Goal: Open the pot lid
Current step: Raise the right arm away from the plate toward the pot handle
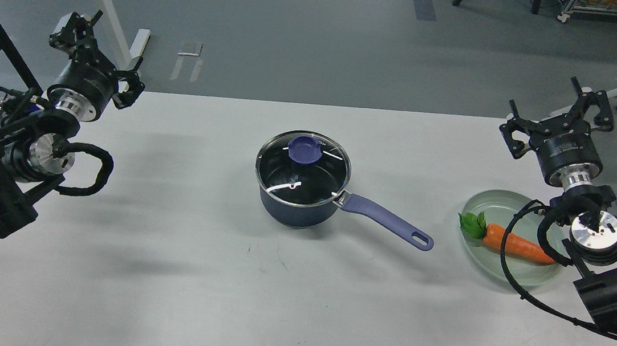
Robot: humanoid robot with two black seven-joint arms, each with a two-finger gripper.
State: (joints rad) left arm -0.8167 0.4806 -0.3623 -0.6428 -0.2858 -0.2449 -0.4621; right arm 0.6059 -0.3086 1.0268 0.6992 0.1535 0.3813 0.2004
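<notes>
A small dark navy-blue saucepan with a black interior is sitting near the middle of the white counter, its long purple-blue handle pointing toward the robot's right and slightly forward. A round clear glass lid with a metal rim and a purple-blue knob is resting closed on the saucepan. To the right, a pale green round plate is carrying an orange carrot with green leaves. The left gripper is hovering over the counter's far left edge, well apart from the saucepan; its jaws appear spread wide, though they are dark. The right gripper is hanging beyond the plate, its jaws standing wide and holding nothing.
</notes>
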